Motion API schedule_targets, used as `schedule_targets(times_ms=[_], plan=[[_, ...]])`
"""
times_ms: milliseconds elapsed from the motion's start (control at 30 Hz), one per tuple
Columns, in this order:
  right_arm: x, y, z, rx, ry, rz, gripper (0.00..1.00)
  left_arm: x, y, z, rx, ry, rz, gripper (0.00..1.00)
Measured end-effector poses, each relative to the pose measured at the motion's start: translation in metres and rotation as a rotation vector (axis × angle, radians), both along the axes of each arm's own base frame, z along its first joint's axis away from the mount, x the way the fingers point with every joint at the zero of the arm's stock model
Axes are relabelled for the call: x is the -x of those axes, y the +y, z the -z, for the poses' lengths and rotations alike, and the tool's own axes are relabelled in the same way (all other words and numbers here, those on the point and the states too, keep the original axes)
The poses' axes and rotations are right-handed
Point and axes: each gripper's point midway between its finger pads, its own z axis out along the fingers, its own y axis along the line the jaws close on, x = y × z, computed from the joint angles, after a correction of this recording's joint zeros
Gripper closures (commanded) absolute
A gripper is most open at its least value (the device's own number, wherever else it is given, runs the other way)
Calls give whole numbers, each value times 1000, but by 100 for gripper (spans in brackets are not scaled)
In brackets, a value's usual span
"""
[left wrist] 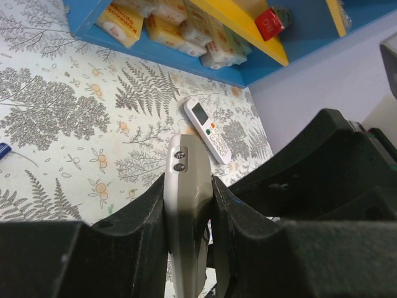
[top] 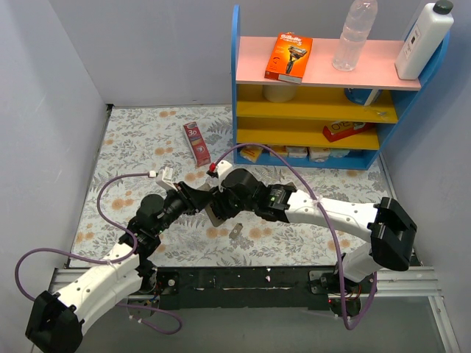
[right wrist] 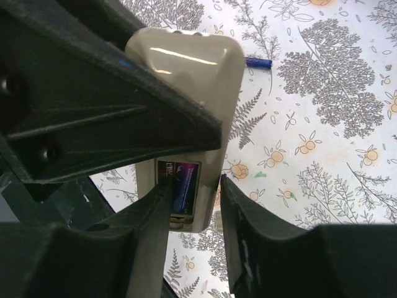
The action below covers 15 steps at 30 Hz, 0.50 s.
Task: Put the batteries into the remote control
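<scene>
My left gripper (left wrist: pixel 189 181) is shut on a grey-beige remote control (left wrist: pixel 184 158) and holds it edge-on above the table; both show in the top view, gripper (top: pixel 200 197) and remote (top: pixel 218 212). In the right wrist view the remote (right wrist: pixel 192 68) shows its open battery compartment with one blue-purple battery (right wrist: pixel 186 183) seated in it. My right gripper (right wrist: pixel 195 183) is open at that compartment. Its left finger covers the other slot and its right finger stands at the remote's edge. A loose battery (right wrist: pixel 258 62) lies on the table and also shows in the left wrist view (left wrist: pixel 3 149).
A second, white remote (left wrist: pixel 208 130) lies on the floral table cloth near the blue shelf unit (top: pixel 243 110). A small grey piece (top: pixel 237 234) lies in front of the arms. A red box (top: pixel 196 143) lies at the back. Grey walls stand on the left and right.
</scene>
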Motion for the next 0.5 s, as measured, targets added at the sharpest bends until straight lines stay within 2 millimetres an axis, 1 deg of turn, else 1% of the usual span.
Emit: schedule_targets(times_ms=[33, 100, 133, 200, 233, 300, 400, 433, 500], plan=[[2, 1, 2, 6, -2, -6, 65, 0, 1, 1, -4, 5, -3, 100], [3, 2, 6, 20, -11, -10, 72, 0, 3, 5, -15, 18, -14, 100], [3, 2, 7, 27, -15, -7, 81, 1, 4, 7, -20, 24, -16, 100], [1, 2, 9, 33, -22, 2, 89, 0, 5, 8, -23, 30, -25, 100], [0, 1, 9, 35, -26, 5, 90, 0, 6, 9, -26, 32, -31, 100], [0, 2, 9, 43, -45, -2, 89, -2, 11, 16, -44, 51, -54, 100], [-1, 1, 13, 63, -54, -11, 82, -2, 11, 18, -48, 60, -57, 100], [-1, 1, 14, 67, -57, -18, 74, -2, 12, 19, -52, 64, -59, 100], [-1, 2, 16, 75, -61, -32, 67, -1, 13, 22, -59, 73, -63, 100]])
